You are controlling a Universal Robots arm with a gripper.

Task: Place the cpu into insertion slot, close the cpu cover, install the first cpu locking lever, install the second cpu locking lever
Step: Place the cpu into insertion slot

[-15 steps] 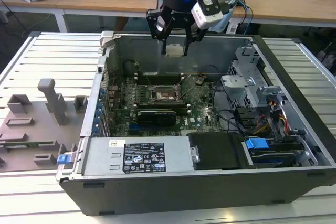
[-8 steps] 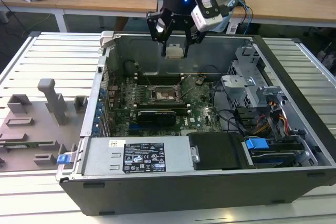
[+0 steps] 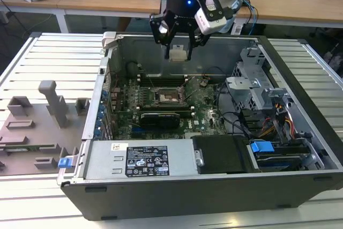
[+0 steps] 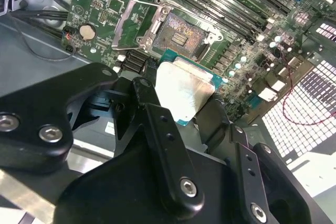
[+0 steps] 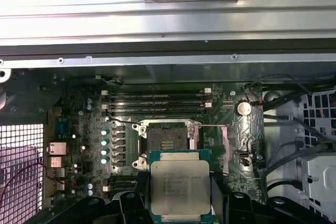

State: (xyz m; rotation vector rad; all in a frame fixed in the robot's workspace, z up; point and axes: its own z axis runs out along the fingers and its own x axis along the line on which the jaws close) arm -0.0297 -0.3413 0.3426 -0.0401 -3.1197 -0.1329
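Gripper (image 3: 178, 53) clamped on the cpu (image 5: 180, 188) — hanging above the open computer case (image 3: 177, 189).
Down on the green board (image 3: 206, 112) the insertion slot (image 5: 167, 139) sits uncovered, almost straight beneath the flat-held chip — well apart, edges roughly square to it.

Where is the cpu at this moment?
The cpu is held by the gripper, raised above the motherboard. In both wrist views it hangs apart from the empty insertion slot, not in it.
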